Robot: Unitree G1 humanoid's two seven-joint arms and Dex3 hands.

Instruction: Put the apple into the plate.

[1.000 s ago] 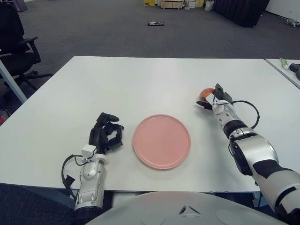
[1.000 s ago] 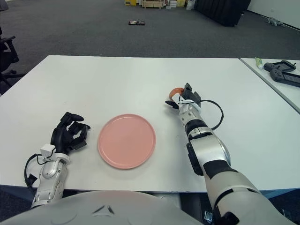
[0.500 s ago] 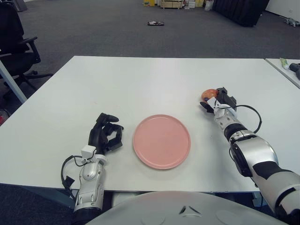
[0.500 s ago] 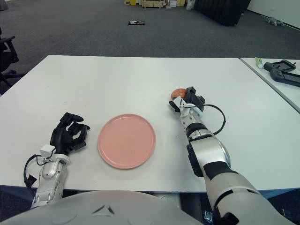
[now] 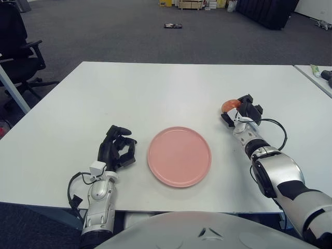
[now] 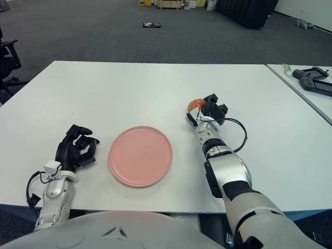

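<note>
— One apple (image 5: 229,105), right of centre: where was it?
— Clasped in my right hand (image 5: 241,112), beside the pink plate (image 5: 179,155). My left hand (image 5: 117,148) sat curled, empty, lower left.
— Which step?
— Grasping, I judged; next, leftward over the plate.

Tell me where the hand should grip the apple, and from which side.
Grip the apple across its round middle, coming from the near right side as the right hand does now; its fingers wrap it, leaving the far left side free.
</note>
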